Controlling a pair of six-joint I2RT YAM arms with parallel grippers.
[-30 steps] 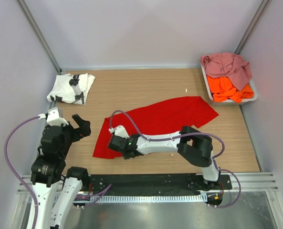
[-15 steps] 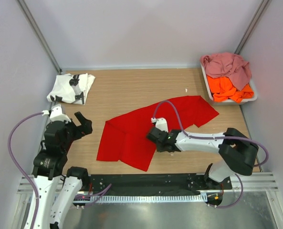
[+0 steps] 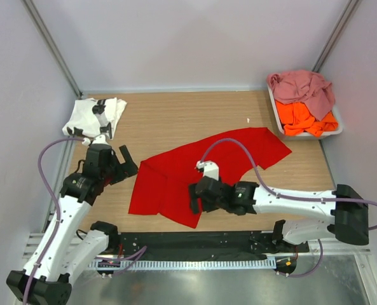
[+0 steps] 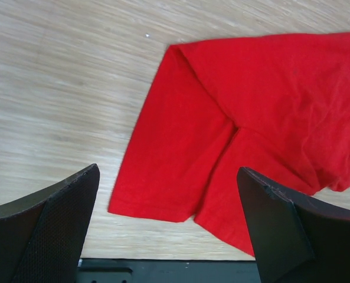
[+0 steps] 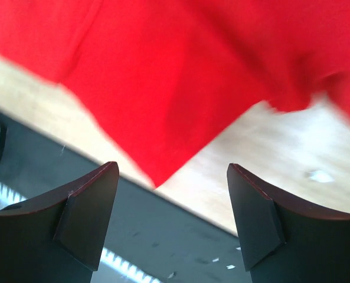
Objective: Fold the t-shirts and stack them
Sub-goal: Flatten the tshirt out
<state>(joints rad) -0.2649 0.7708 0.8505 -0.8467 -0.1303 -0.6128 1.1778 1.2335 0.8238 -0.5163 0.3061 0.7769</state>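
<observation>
The red t-shirt (image 3: 175, 178) lies crumpled and partly folded across the middle of the table, with a pointed corner near the front edge. My right gripper (image 3: 194, 202) hovers open over that corner; in the right wrist view the red t-shirt (image 5: 180, 71) lies below the right gripper (image 5: 172, 166), whose jaws hold nothing. My left gripper (image 3: 126, 166) stands open just left of the shirt's left edge. In the left wrist view a sleeve of the red t-shirt (image 4: 251, 118) shows beyond the left gripper (image 4: 167, 171). A folded white t-shirt (image 3: 94, 117) with black print sits at the back left.
A pale tray (image 3: 336, 131) at the back right holds a pink t-shirt (image 3: 302, 86) over an orange t-shirt (image 3: 306, 117). The black base rail (image 3: 194, 244) runs along the near table edge, right under the shirt's corner. Walls close in on both sides.
My right gripper pulled the shirt's left part to the right, then opened and let it go. The left arm reached forward, toward the shirt's left edge.
</observation>
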